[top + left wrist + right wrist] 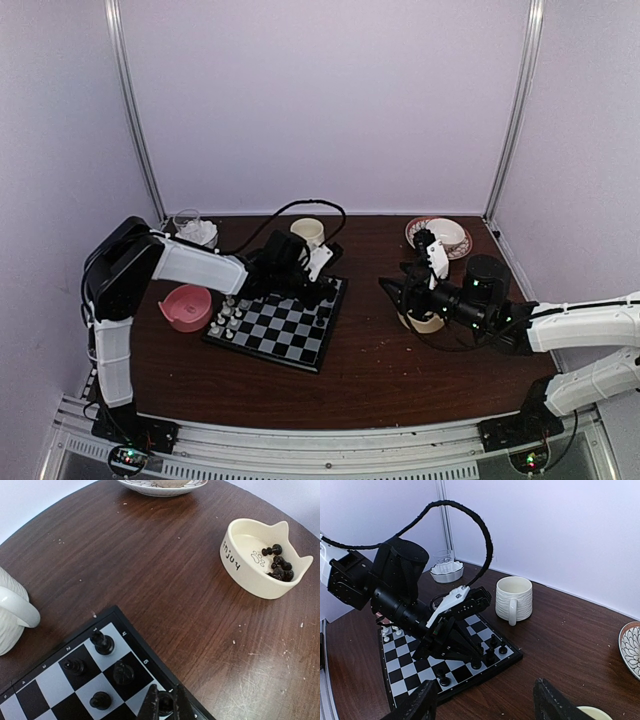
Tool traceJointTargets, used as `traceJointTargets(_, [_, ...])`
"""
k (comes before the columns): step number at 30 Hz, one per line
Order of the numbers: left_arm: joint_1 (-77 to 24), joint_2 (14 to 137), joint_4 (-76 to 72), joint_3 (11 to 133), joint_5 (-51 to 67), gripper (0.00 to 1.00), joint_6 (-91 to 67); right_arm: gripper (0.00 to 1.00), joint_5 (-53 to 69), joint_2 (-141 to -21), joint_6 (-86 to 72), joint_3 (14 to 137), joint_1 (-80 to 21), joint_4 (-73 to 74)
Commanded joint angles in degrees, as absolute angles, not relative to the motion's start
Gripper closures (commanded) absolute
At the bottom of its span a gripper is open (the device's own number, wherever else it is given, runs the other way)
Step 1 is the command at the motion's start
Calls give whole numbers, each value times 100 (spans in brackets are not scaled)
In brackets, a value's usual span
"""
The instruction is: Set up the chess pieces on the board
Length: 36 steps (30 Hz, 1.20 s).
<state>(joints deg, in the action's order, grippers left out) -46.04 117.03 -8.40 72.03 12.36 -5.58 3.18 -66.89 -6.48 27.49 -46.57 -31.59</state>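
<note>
- Left on the desk (380, 370), along the board's (290, 335) left edge: white chess pieces (228, 318) in short rows.
- At its far right corner: left pincer (165, 700) pinched narrow on a black piece (165, 706), four other black men (102, 642) standing beside.
- Probably light, stiff, smooth, quick to topple; best nipped low on the stem.
- Farther right, in the cat-eared bowl (245, 565): spare black pieces (280, 567) heaped.
- Near that bowl: right pincer (486, 682) spread wide, holding nothing.

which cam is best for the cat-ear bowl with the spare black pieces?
Left wrist: the cat-ear bowl sits whole and unobstructed, black pieces visible inside. Top external shows only its lower wall beneath the right arm. Right wrist catches just a sliver of rim at the bottom edge.
</note>
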Motion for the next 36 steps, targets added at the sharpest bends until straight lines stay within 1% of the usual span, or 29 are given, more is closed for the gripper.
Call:
traceJointTargets(1, [-4548,11816,-736,7380,1130,100,-432,32,376,-6680,-729,2729,-4644,-3291])
traceJointTargets(14, [-4553,11892,-435,7559,1017,99,-378,32,376,-6653,-711,2717,-4641,-3295])
traceJointTargets(20, [-4551,11914,-363,7611,1085,91,-412,32,387,-6666,-712,2727,-4642,-3289])
traceJointTargets(25, [-4553,11944,-233,7693,1107,76,-413,33,398,-6662,-708,2738,-4649,-3279])
traceJointTargets(27, [-4553,11940,-191,7723,1147,73,-413,33,403,-6662,-704,2734,-4642,-3279])
traceJointTargets(29, [-4553,11936,-176,7734,1171,71,-421,33,409,-6662,-704,2745,-4647,-3270])
traceJointTargets(36, [-4553,11842,-150,7732,1247,71,-422,33,396,-6636,-686,2749,-4642,-3237])
